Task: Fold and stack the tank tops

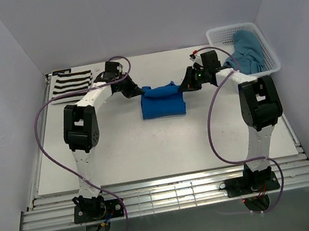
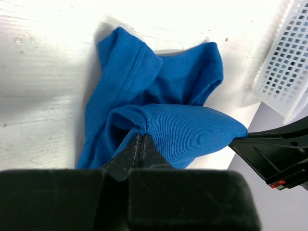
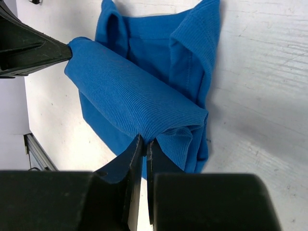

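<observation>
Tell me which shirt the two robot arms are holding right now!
Look at the white table, at its far middle between the two arms. The bright blue top sits there, pinched at each end by the left fingers and right fingers. The striped top sits far left, and the duller teal one is in the basket.

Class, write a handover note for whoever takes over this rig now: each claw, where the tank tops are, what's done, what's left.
Left claw: shut on one end of a raised fold of the bright royal blue cloth tank top, mid-table.
Right claw: shut on the fold's other end.
Black-and-white striped cloth tank top: far left corner, laid flat.
Muted teal cloth tank top: bunched in the white mesh basket, far right.
Done: blue fold begun.
Remaining: finish it, fold the teal, stack all.
</observation>
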### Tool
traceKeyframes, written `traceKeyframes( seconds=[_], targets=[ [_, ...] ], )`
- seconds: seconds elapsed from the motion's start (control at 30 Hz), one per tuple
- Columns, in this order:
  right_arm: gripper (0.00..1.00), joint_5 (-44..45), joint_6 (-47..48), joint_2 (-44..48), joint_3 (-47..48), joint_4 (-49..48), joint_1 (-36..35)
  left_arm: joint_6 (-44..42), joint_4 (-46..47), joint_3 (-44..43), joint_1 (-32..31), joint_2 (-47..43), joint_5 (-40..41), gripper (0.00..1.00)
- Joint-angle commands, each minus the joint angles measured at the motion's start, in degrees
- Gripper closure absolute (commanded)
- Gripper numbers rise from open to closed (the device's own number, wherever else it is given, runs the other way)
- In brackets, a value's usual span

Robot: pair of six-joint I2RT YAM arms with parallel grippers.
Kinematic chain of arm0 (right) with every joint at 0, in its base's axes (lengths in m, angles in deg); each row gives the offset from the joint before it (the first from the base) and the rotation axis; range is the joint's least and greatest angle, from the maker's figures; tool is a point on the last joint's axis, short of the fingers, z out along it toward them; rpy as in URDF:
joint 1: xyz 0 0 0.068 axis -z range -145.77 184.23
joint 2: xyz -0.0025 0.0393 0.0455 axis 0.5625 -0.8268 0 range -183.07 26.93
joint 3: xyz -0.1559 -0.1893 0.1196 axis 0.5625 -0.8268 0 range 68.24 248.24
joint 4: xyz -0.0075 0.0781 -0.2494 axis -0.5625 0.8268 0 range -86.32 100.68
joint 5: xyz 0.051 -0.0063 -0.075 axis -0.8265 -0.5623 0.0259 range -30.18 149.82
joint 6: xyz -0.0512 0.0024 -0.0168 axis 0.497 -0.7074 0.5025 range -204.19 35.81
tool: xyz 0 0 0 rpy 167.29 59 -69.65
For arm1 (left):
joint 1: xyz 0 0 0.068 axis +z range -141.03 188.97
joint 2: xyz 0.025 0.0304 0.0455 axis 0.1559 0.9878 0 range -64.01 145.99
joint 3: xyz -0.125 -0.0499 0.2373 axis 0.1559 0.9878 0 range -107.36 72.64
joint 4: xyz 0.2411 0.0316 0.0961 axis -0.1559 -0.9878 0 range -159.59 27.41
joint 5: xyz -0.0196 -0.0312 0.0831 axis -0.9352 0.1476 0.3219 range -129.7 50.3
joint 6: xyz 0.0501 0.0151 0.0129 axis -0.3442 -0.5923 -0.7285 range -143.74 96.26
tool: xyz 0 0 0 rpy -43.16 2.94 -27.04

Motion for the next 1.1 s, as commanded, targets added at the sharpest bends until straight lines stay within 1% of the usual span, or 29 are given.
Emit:
traceKeyframes(
  seconds=[0.0,0.03,0.07,0.1,0.13,0.17,0.2,0.23,0.27,0.3,0.33,0.37,0.43,0.57,0.7,0.83,0.87,1.07],
  targets=[
    [0.92,-0.58,0.45,-2.03,3.50,-3.40,0.43,-0.69,0.38,-3.10,0.60,0.43,2.30,1.00],
    [0.92,-0.93,0.28,-2.55,4.89,-3.40,0.52,-0.77,-0.06,-3.72,0.78,0.87,2.47,1.00],
    [0.88,-1.63,0.27,-3.08,5.78,-3.31,0.52,-0.86,-0.15,-4.85,0.78,1.22,2.47,0.95],
    [0.84,-2.24,-0.07,-3.96,6.40,-3.31,0.52,-1.12,-0.33,-5.56,0.78,1.49,2.47,0.86],
    [0.79,-3.03,-0.16,-4.14,7.10,-3.40,0.61,-2.17,-0.59,-6.44,0.95,2.18,1.26,0.62],
    [0.66,-3.39,-0.17,-4.23,8.32,-3.31,0.61,-2.79,-0.94,-8.71,0.96,2.45,0.55,0.46],
    [0.59,-3.74,-0.17,-4.06,8.77,-3.22,0.61,-2.88,-2.25,-9.78,0.96,2.72,0.63,0.31],
    [0.52,-3.92,-0.17,-3.53,9.04,-3.22,0.61,-2.97,-2.52,-10.40,0.96,2.46,0.72,0.14],
    [0.40,-3.92,-0.17,-2.31,8.78,-3.22,0.61,-3.32,-2.53,-10.75,0.96,2.02,0.63,0.09],
    [0.35,-3.92,-0.08,-1.43,8.25,-3.14,0.61,-3.32,-2.61,-10.58,0.96,1.49,0.63,0.03],
    [0.30,-3.83,0.10,-0.55,7.46,-3.31,0.52,-3.41,-2.61,-10.23,0.96,0.10,0.54,0.02],
    [0.07,-3.83,0.10,1.55,6.50,-3.49,0.52,-3.67,-2.61,-9.88,0.96,-0.79,0.28,0.02],
    [0.10,-4.27,0.62,3.58,2.99,-4.37,0.00,-3.68,-2.44,-7.86,0.69,-2.54,0.36,0.02],
    [0.10,-4.36,1.42,6.84,-0.71,-4.36,-1.58,-4.55,-0.51,-3.99,-0.89,-6.76,0.11,0.02],
    [0.10,-5.24,-0.34,6.58,-2.47,-6.74,-2.29,-4.82,0.55,-3.46,-2.38,-5.64,-2.88,0.02],
    [0.10,-6.12,-0.95,3.86,-0.11,-6.65,-3.26,-4.55,1.08,-5.82,-3.00,-2.56,-5.42,0.02],
    [0.10,-6.21,-1.04,2.46,0.42,-8.39,-3.35,-4.38,1.25,-6.44,-3.00,-1.77,-5.78,0.02],
    [0.10,-6.73,-1.75,-3.86,7.00,-8.24,-3.35,-3.50,1.61,-12.85,-3.00,5.87,-5.88,0.02]
  ],
)
